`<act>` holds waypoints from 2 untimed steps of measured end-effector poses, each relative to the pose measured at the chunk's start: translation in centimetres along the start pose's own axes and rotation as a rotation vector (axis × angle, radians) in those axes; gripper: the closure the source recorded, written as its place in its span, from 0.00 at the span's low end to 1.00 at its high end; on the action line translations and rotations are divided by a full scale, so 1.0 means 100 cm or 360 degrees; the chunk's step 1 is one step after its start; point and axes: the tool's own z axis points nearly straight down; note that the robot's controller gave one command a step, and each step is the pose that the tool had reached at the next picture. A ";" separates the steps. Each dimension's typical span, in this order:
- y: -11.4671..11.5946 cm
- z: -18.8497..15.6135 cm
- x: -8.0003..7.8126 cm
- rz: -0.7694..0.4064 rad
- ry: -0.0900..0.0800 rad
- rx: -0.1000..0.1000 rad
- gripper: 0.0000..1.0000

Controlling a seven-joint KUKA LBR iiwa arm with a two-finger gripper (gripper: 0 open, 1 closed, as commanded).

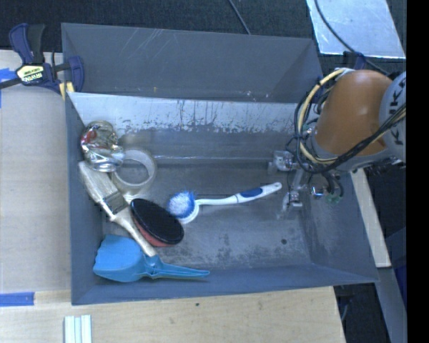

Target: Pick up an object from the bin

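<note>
A blue plastic scoop lies in the front-left corner of the grey metal bin, its tapered handle pointing right along the front wall. Behind it, along the left wall, a heap runs towards the back: a black oval brush; a flat pale-handled paintbrush, its handle end touching the scoop; a clear tape roll; and a crumpled shiny silver thing nearest the back-left corner. At the middle of the bin floor a white-and-blue brush lies on its own, with its bristled head just beside the black brush and its long handle stretching right. The gripper hangs low near the right wall, just beside the tip of that handle; whether it is open or closed cannot be told, and nothing is seen in its grasp. Every item rests on the bin floor, so the pick appears not yet made: closing on a thing and lifting it out are both left to do. The white-and-blue brush is the nearest candidate, and its handle end lies clear of the heap. The right wall close by looks like the only likely hindrance, while the left-hand pile is well apart from the gripper.
</note>
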 end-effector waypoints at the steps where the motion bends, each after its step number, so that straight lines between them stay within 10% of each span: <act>1: -0.004 0.004 -0.008 0.0029 -0.0018 0.0002 0.00; 2: -0.018 0.020 -0.004 -0.0620 -0.0016 0.0005 0.00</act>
